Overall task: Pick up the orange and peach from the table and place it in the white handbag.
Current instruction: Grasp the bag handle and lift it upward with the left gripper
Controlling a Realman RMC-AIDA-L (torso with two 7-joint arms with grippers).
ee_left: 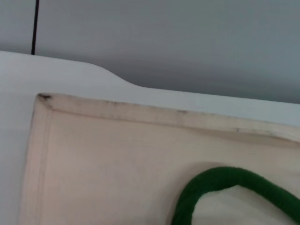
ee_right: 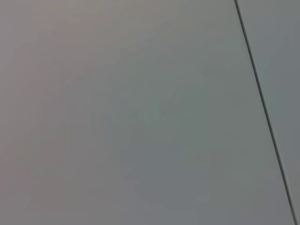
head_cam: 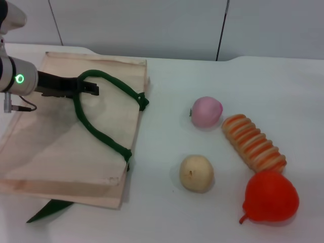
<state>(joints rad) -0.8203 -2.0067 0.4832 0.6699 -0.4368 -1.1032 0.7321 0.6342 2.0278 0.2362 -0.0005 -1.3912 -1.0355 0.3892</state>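
The white handbag point(head_cam: 55, 152) lies flat on the table's left side, its dark green handle point(head_cam: 101, 134) looping across the cloth. My left gripper point(head_cam: 90, 88) reaches in from the left over the bag and looks shut on the upper part of that handle. The left wrist view shows the handbag point(ee_left: 117, 159) corner and a bend of the green handle point(ee_left: 225, 180), with no fingers in it. The pink peach point(head_cam: 206, 112) rests right of the bag. The glossy red-orange orange point(head_cam: 271, 197) sits at the front right. The right arm is out of view; its wrist view shows only a grey wall.
A pale beige round fruit point(head_cam: 196, 173) sits between the bag and the orange. An orange-and-cream striped ridged oblong point(head_cam: 253, 143) lies diagonally between peach and orange. A second green strap end point(head_cam: 48, 210) pokes out under the bag's front edge.
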